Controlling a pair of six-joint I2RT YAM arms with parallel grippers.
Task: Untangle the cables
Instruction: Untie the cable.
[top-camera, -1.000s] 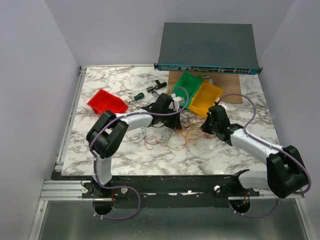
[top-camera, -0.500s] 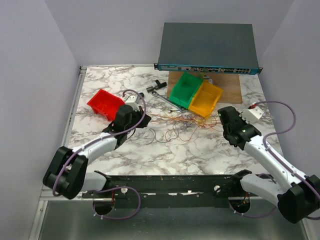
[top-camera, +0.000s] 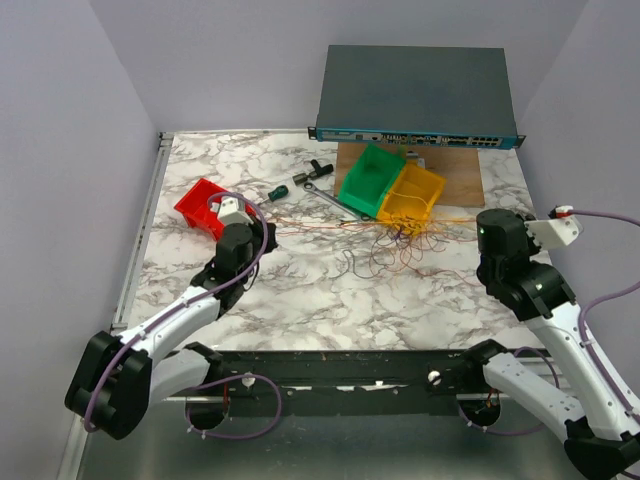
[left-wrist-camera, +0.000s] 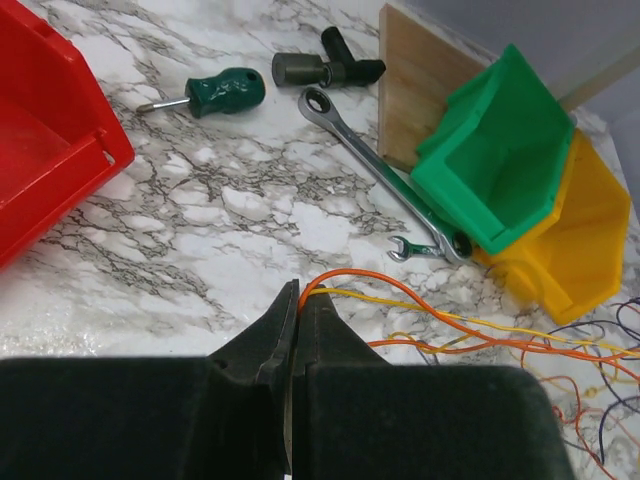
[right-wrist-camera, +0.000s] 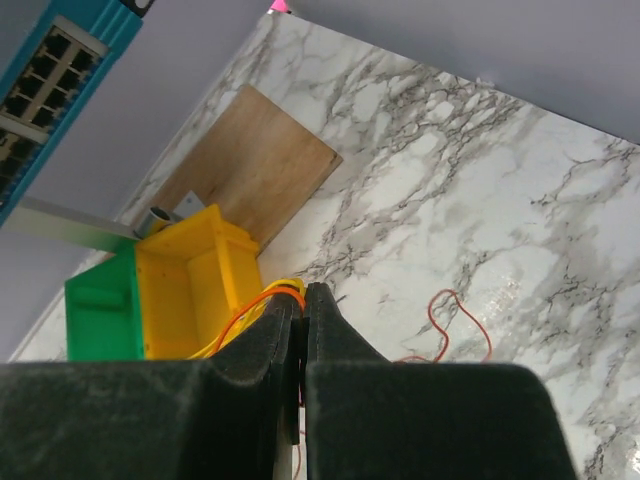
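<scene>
Change: arms now swung wide apart | left claw (left-wrist-camera: 298, 296) clamped on hair-thin orange and yellow cables (top-camera: 400, 240), beside red plastic bin (top-camera: 203, 203) | right claw (right-wrist-camera: 303, 293) clamped likewise | strands taut across marble bench (top-camera: 300, 300), tangle likely opening.

Bright, even light with soft shadows and little glare.

Tangled hair-thin cables (top-camera: 395, 248), partly taut
</scene>
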